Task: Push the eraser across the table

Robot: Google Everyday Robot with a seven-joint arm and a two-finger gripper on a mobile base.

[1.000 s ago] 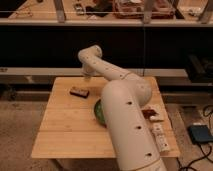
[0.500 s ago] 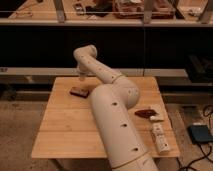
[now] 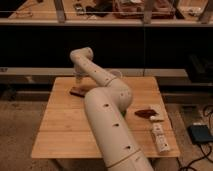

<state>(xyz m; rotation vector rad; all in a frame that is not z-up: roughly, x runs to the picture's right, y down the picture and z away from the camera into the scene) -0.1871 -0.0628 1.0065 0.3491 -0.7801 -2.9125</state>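
The eraser (image 3: 77,91) is a small flat dark block with tan edges. It lies on the light wood table (image 3: 60,130) near its far left corner. My white arm reaches from the bottom of the view up and to the left across the table. The gripper (image 3: 78,80) hangs down just above the eraser, at its far side, and is not touching it.
A reddish-brown lump (image 3: 144,113) with a white piece (image 3: 157,119) lies at the right side of the table. A long white box (image 3: 160,138) lies near the front right corner. A blue object (image 3: 200,134) sits on the floor to the right. Dark shelves stand behind the table.
The arm has swung left and stretched farther across the table, and the gripper has come down over the eraser. The arm now hides the green bowl. The eraser has barely shifted.
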